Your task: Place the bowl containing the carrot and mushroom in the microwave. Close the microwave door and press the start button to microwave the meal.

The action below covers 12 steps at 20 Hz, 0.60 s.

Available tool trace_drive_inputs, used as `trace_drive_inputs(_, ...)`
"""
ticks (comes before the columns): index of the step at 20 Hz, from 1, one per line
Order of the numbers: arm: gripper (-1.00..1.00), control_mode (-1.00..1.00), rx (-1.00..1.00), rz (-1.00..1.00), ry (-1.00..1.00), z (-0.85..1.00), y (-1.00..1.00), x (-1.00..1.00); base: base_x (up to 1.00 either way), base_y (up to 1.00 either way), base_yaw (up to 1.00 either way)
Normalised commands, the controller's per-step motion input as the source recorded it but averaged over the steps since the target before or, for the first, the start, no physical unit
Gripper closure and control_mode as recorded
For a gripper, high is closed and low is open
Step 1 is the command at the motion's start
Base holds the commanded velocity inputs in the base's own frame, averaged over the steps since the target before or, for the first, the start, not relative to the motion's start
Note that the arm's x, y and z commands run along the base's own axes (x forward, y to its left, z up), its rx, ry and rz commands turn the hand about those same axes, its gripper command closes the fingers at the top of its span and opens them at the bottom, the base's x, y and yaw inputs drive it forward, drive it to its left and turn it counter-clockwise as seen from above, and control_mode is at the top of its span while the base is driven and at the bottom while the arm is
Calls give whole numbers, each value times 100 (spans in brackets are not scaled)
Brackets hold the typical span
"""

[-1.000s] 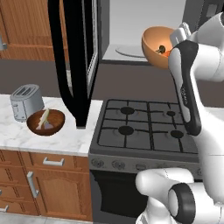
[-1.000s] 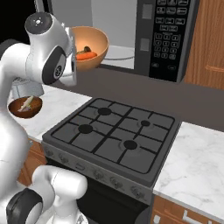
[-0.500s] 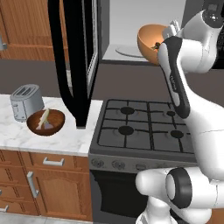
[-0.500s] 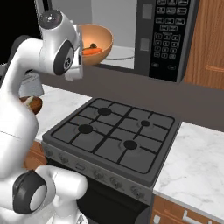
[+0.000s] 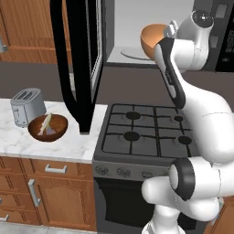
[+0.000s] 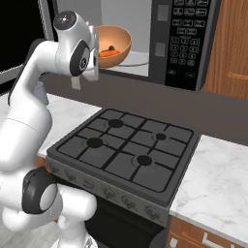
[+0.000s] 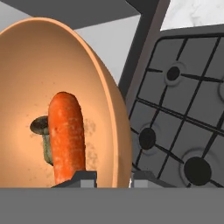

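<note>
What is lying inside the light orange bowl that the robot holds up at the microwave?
Inside the bowl lie a carrot and a mushroom. The carrot covers part of the mushroom, so its full shape is hidden.

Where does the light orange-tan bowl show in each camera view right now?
Left base view: light orange-tan bowl upper centre-right, at the microwave opening.
Right base view: upper centre-left, beside the arm's head.
Hand view: left half, carrot inside.
Shared landmark: black gas stove.
</note>
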Motion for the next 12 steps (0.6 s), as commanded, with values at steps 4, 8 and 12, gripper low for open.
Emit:
trace_drive_inputs(4, 100, -100, 0, -3, 4, 0, 0, 64, 0, 0, 0)
trace_drive_inputs(8, 100, -100, 0, -1, 12, 0, 0, 66, 0, 0, 0)
trace_drive_inputs(12, 100, -100, 0, -1, 12, 0, -5, 64, 0, 0, 0)
